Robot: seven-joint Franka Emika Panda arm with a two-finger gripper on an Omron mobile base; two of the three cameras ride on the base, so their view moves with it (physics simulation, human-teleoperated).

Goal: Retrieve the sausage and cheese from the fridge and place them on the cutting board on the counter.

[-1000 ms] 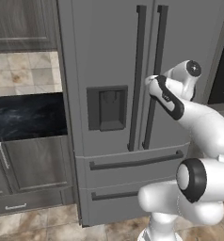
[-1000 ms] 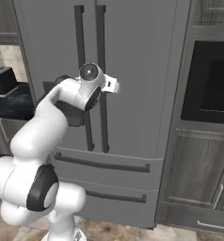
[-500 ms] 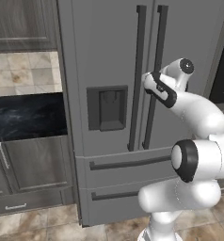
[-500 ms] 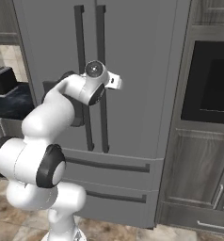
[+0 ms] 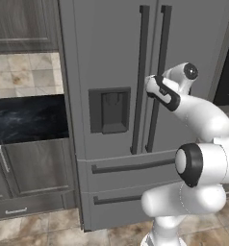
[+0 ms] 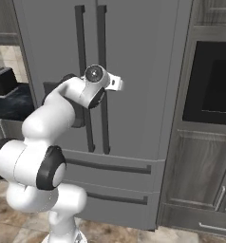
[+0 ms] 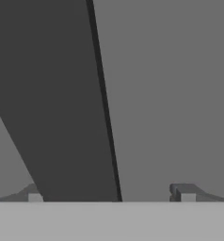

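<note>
The fridge (image 5: 116, 57) door will likely feel heavy and stiff. Its long dark handle (image 7: 62, 108), rigid and filling the hand view's left, is the place to grip. The gripper (image 7: 111, 194) stands spread wide around it, grasping nothing.

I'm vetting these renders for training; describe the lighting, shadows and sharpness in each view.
Left base view: flat, even light, no glare on the fridge, edges slightly soft. Right base view: the same, with the oven window dark and unreflective. Hand view: the door handle is a large dark band, featureless, between the open tool's tips.
</note>
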